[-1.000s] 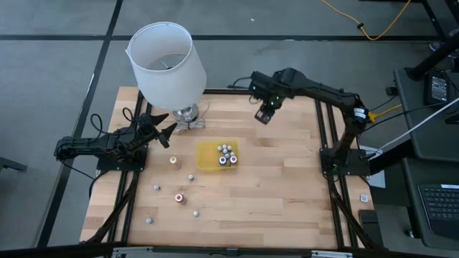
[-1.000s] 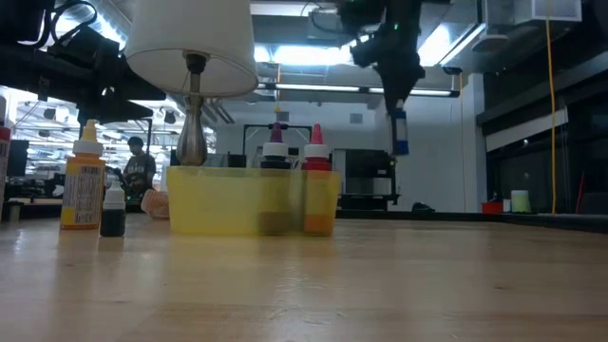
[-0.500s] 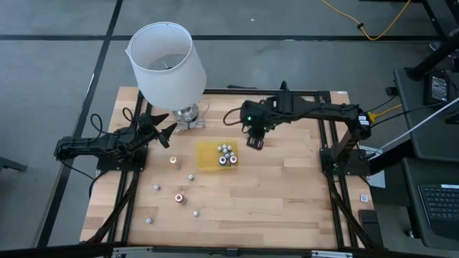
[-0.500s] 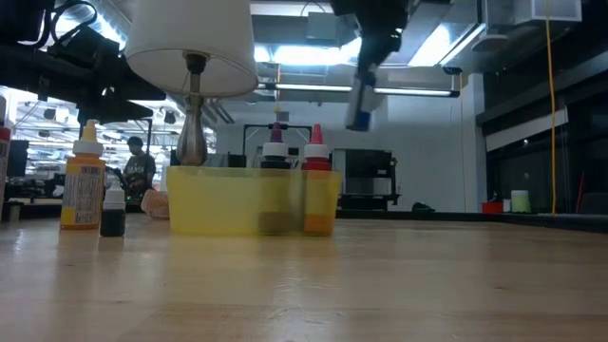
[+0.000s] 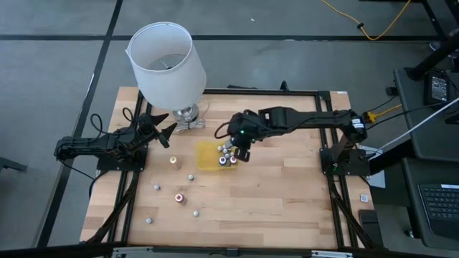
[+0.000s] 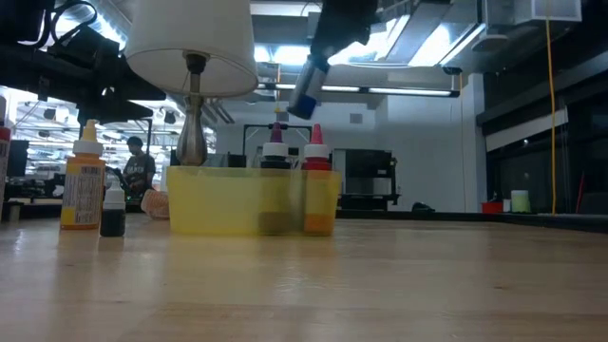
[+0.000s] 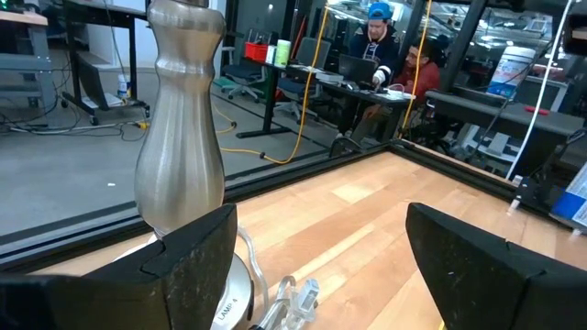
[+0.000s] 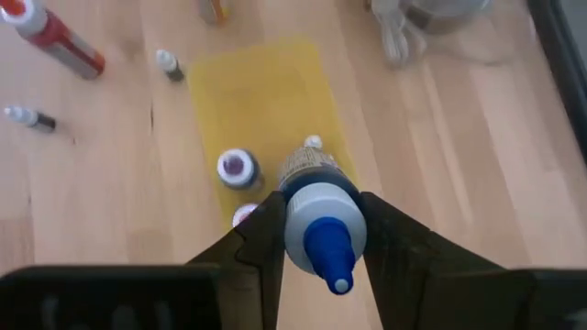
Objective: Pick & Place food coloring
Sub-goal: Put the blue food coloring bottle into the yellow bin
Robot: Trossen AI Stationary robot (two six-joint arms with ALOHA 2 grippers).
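My right gripper hovers over the right end of the flat yellow tray and is shut on a blue-tipped food coloring bottle, seen tilted in the low view. A few bottles stand upright in the tray. Several more bottles stand or lie loose on the wood left of and nearer than the tray. My left gripper waits open beside the lamp's metal base, touching nothing. My right gripper pinches the bottle's white top part, just behind its blue tip, between the two fingers. The fingers come from above, slanting. The bottle is lifted clear and hangs tilted below them, body downward, over the tray.
A big white lampshade on a metal stand rises at the table's far left. In the low view an orange-labelled bottle and a small dark one stand left of the tray. Bare wood lies to the right of the tray and at the table's near side.
My right gripper, shut on the blue-tipped bottle, has travelled from the table's far right toward the left and the near edge, ending over the tray's right end. The bottle hung about upright before and now hangs tilted.
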